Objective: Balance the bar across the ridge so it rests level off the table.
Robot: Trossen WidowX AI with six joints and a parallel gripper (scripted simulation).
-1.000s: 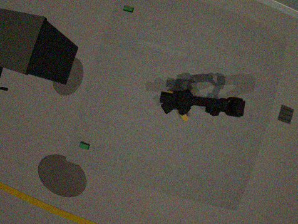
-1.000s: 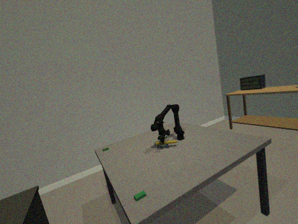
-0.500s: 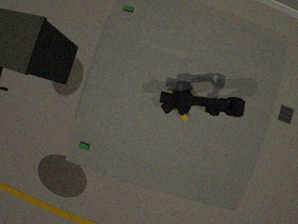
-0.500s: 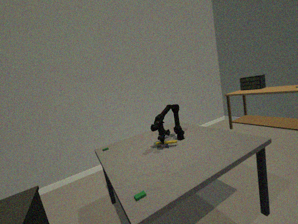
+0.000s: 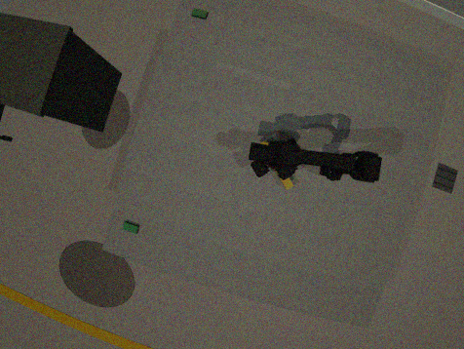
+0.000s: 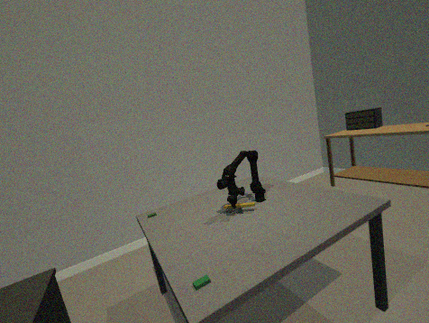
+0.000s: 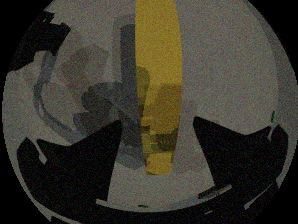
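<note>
Yellow bar (image 7: 158,90) lies near the middle of the grey table (image 6: 288,226), directly beneath the black gripper (image 7: 157,137), whose fingers stand spread wide on either side, released and grasping nothing; the ridge cannot be made out.

A bare lab room: grey table (image 6: 288,226), wooden shelving bench (image 6: 383,131)

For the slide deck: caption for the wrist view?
Open end effector above the yellow bar, fingers spread either side.
</note>
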